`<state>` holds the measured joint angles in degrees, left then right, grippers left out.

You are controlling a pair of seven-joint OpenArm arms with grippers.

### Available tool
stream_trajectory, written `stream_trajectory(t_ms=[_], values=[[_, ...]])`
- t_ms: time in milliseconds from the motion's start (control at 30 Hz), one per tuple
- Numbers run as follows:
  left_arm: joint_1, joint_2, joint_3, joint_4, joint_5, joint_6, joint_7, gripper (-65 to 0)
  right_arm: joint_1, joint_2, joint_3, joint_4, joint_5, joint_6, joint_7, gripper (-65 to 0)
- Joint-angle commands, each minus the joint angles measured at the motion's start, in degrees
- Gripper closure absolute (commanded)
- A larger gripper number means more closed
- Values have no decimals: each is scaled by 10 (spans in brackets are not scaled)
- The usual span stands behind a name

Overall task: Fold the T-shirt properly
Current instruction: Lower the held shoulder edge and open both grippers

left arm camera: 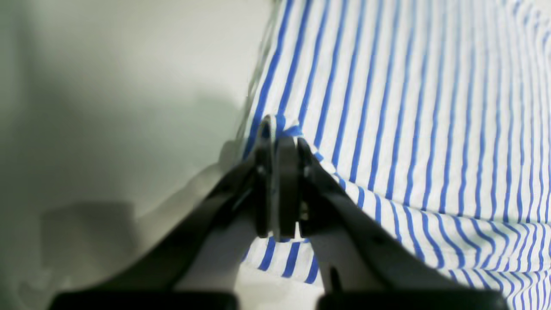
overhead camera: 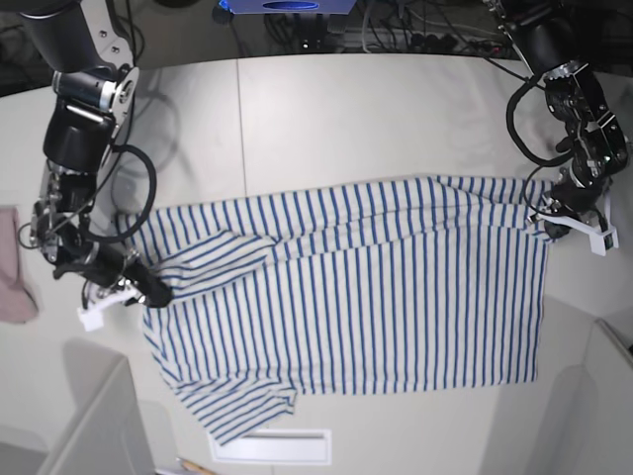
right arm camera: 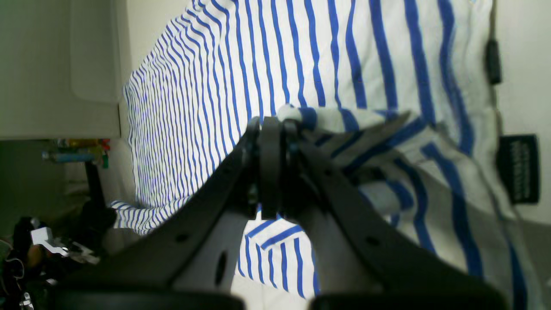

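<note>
- Base view: high overhead, looking straight down on the table [overhead camera: 326, 99]; far enough to take in both arms and the whole T-shirt [overhead camera: 396, 307].
- Left wrist view: very close, low, looking out along the left gripper [left arm camera: 280, 142].
- Right wrist view: same close, low angle, along the right gripper [right arm camera: 271, 129].
- All three share the striped cloth.

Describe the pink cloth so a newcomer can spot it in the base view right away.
Start from the T-shirt, the big blue-striped white garment spread across the pale table. Follow it to the right gripper pinching its edge, then continue to the picture's left border. The pink cloth lies there, partly cut off: small, plain and unstriped, apart from the shirt.
</note>
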<state>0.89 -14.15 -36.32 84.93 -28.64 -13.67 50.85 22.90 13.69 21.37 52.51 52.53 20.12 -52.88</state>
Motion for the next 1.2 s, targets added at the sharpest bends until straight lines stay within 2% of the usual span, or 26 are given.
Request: stream_trajectory(t_ms=[0, 200, 300, 333, 367, 433, 500, 567, 633, 733, 967, 1033, 1167], values=[[-15, -11, -1, 5, -9, -4, -12, 0, 17, 9, 1, 9, 14, 5, 8, 0], [-29, -11, -1, -4, -9, -4, -10, 0, 16, 9, 7, 9, 14, 4, 9, 0], [-30, -11, -4, -4, -9, -4, -12, 0, 15, 9, 7, 9, 14, 4, 15, -174], [-30, -11, -5, -4, -9, -4, -13, -21, 13, 9, 7, 10, 14, 4, 24, -210], [-30, -11, -5, -3, -9, -4, -13, -89, 11, 9, 7, 10, 14, 4, 33, -228], [-41, -9, -7, 0, -11, -4, -14, -224, -1, 16, 7, 13, 14, 2, 48, -225], [-51, -9, -9, 2, -13, -4, -14, -342, -12, 21, 7, 16, 15, -22, 58, -216], [-55, -7, -25, 12, -14, -4, -14, -418, -33, 24, 9, 43, 17, -43, 71, -215], [-56, -4, -47, 30, -14, -4, -13, -466, -72, 20, 15, 105, 18, -65, 91, -215], [-37, 12, -78, 80, -15, -4, -10, -476, -144, -5, 53, 217, 18, -110, 120, -215], [72, 65, -152, 177, -16, -10, -10, -481, -279, -69, 120, 405, 18, -171, 124, -215], [104, 80, -159, 185, -16, -35, -12, -477, -311, -86, 129, 434, 18, -182, 128, -215], [135, 104, -175, 170, -15, -91, -12, -453, -345, -115, 139, 442, 18, -183, 127, -219]])
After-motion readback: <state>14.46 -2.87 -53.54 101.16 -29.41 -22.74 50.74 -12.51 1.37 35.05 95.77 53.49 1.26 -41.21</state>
